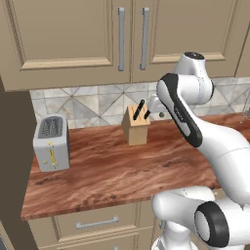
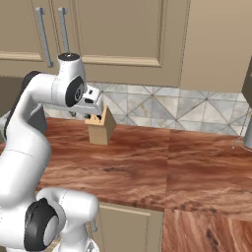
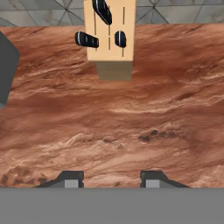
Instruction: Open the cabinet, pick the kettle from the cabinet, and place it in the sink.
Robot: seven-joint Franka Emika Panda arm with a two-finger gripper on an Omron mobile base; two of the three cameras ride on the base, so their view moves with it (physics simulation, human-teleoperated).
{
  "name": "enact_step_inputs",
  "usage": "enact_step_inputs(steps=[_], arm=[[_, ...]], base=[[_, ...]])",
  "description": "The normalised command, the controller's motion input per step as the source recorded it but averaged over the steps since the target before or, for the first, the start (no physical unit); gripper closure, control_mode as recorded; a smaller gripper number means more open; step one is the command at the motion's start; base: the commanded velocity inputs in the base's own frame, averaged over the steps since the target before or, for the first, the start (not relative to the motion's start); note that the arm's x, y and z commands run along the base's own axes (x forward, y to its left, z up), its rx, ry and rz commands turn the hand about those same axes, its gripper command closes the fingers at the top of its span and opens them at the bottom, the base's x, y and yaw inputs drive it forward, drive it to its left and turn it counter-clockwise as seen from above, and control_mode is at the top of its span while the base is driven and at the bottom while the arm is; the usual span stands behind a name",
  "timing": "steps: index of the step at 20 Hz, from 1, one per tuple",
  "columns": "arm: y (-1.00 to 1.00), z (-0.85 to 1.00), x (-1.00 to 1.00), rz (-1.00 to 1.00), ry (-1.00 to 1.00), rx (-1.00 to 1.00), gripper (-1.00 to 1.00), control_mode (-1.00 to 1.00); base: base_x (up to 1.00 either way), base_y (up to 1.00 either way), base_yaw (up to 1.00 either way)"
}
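Overhead, the cabinet [image 1: 97, 34] hangs on the wall above the wooden counter [image 1: 112, 171], its 2 raised-panel doors shut and their 2 grey bar handles [image 1: 121, 38] standing side by side at the centre seam. Whatever the cabinet contains is hidden behind the doors.

The gripper [image 3: 111, 177] is seen in the hand view looking down at the bare counter; its 2 fingertips [image 3: 72, 178] stand partly apart with nothing between them, touching nothing. In the base views the hand hangs above the counter, near the back edge and just beside the knife block [image 1: 136, 125].

The knife block stands upright at the back edge of the counter, against the tiled backsplash [image 1: 93, 105], with 3 dark knife handles [image 3: 101, 11] protruding from its slots. A grey toaster [image 1: 51, 142] stands at the left end of the counter, close to the left edge and well apart from the block. Below the front edge, a drawer [image 1: 95, 222] with a short horizontal handle is shut.
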Motion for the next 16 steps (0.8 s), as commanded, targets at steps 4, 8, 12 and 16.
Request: enact_step_inputs(steps=[4, 8, 12, 16], arm=[[0.05, 0.0, -0.01, 0.0, 0.0, 0.01, -1.0, -1.0], [0.11, 0.01, -0.21, 0.0, -0.06, 0.0, -1.0, -1.0], [0.23, 0.07, -0.34, 0.0, -0.2, 0.0, -1.0, -1.0], [0.18, 0.24, -0.28, 0.0, -0.2, -0.02, -1.0, -1.0]], base=[[0.0, 0.0, 0.0], [0.0, 0.0, 0.0], [0.0, 0.0, 0.0], [0.0, 0.0, 0.0]])
